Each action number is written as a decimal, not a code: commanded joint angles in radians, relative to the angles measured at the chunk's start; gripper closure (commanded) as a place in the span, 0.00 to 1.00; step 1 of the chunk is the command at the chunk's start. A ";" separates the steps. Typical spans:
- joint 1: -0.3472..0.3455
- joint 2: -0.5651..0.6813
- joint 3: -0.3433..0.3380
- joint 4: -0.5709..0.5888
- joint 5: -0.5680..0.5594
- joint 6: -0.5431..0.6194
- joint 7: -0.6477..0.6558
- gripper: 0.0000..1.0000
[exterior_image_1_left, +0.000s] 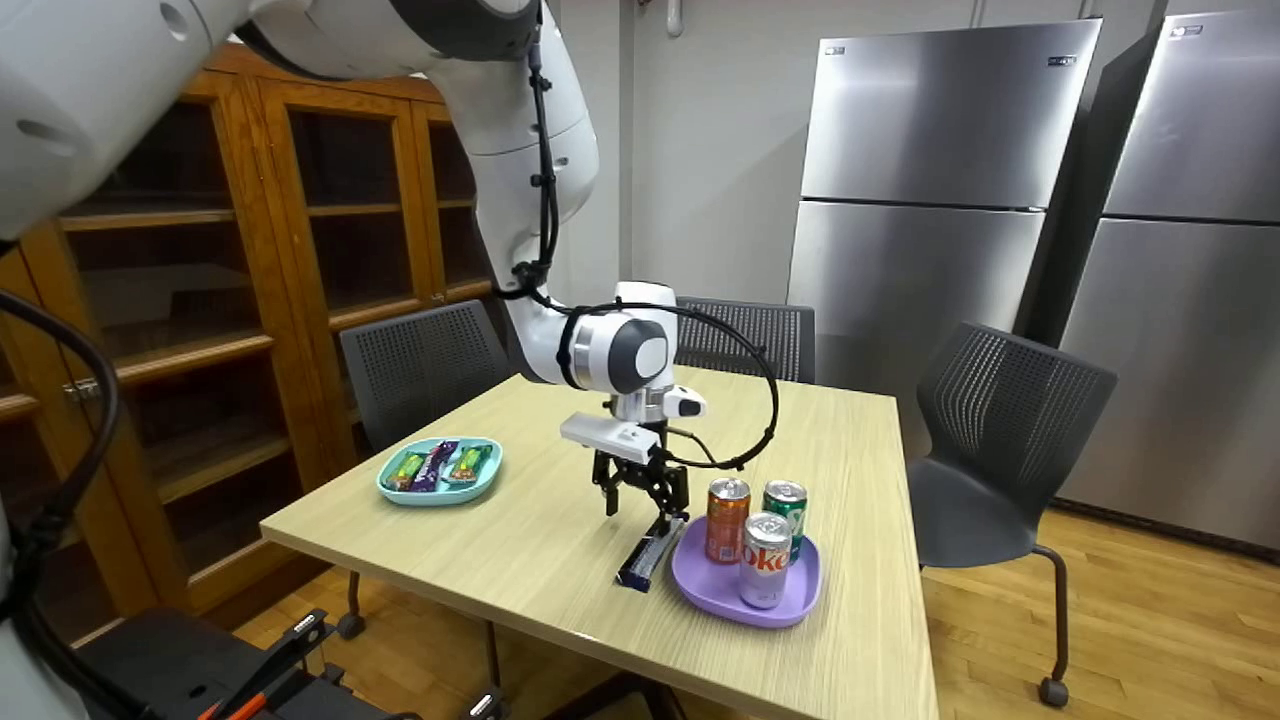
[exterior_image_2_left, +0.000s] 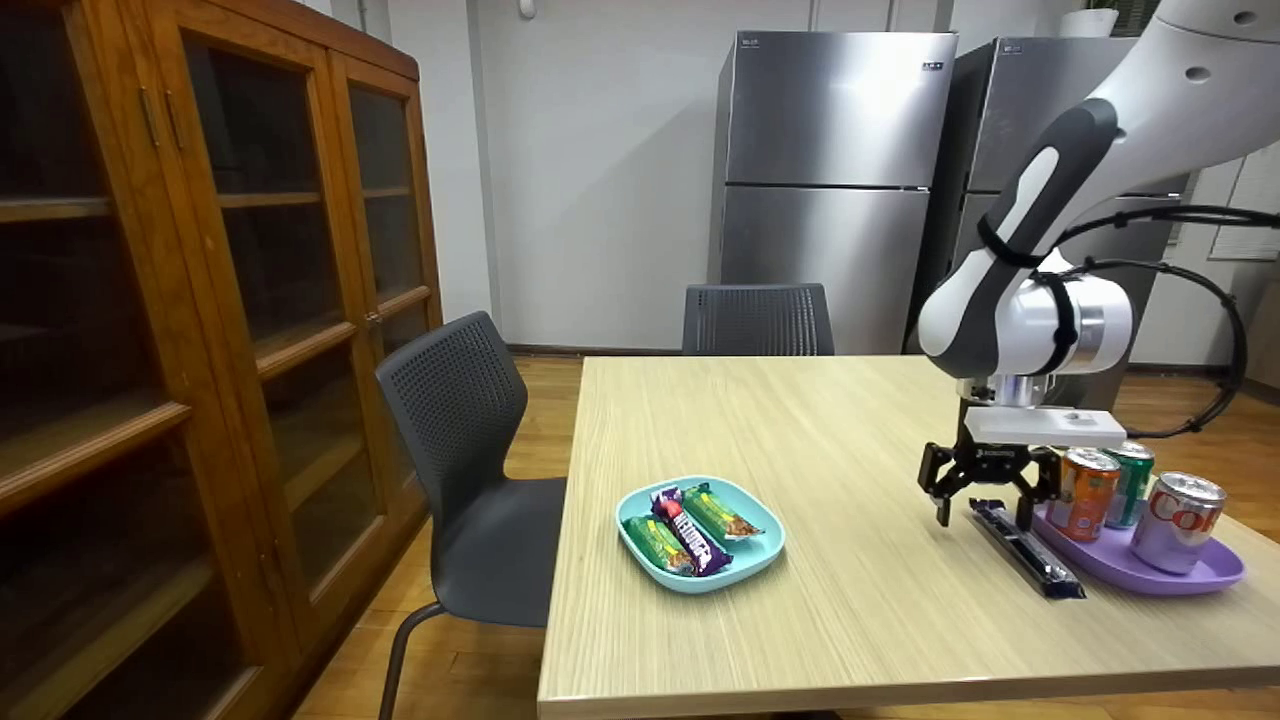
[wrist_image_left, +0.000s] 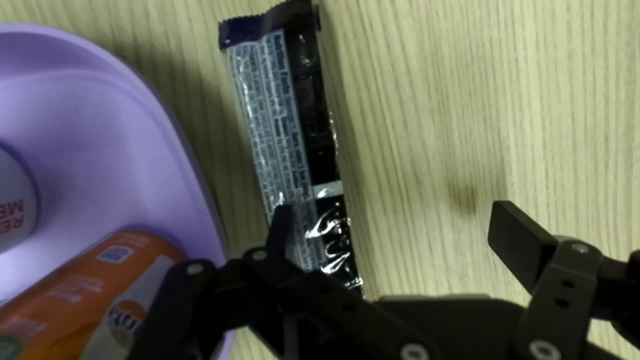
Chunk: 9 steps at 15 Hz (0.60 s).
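My gripper (wrist_image_left: 392, 220) is open and empty; in the exterior views it shows here (exterior_image_1_left: 645, 505) and here (exterior_image_2_left: 984, 515), low over the table. A dark wrapped bar (wrist_image_left: 300, 140) with a printed label lies flat on the table. It also shows in both exterior views (exterior_image_1_left: 652, 553) (exterior_image_2_left: 1028, 550). In the wrist view the left finger overlaps the bar's near part; I cannot tell if they touch. The right finger is over bare wood. Beside the bar is a purple tray (wrist_image_left: 90, 120) holding an orange can (exterior_image_1_left: 727, 520), a green can (exterior_image_1_left: 786, 500) and a silver can (exterior_image_1_left: 765, 565).
A teal plate (exterior_image_2_left: 760, 555) holds a purple bar (exterior_image_2_left: 690, 535) and two green-wrapped bars, one of them here (exterior_image_2_left: 718, 515). The wooden table (exterior_image_2_left: 800, 640) has dark chairs (exterior_image_1_left: 1000, 440) around it. A wooden cabinet (exterior_image_2_left: 340, 400) and steel refrigerators (exterior_image_1_left: 920, 270) stand behind.
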 joint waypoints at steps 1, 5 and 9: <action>-0.020 -0.058 0.000 -0.051 0.007 -0.021 -0.031 0.00; -0.029 -0.055 -0.003 -0.052 0.009 -0.030 -0.033 0.00; -0.043 -0.030 0.005 -0.026 0.017 -0.040 -0.042 0.00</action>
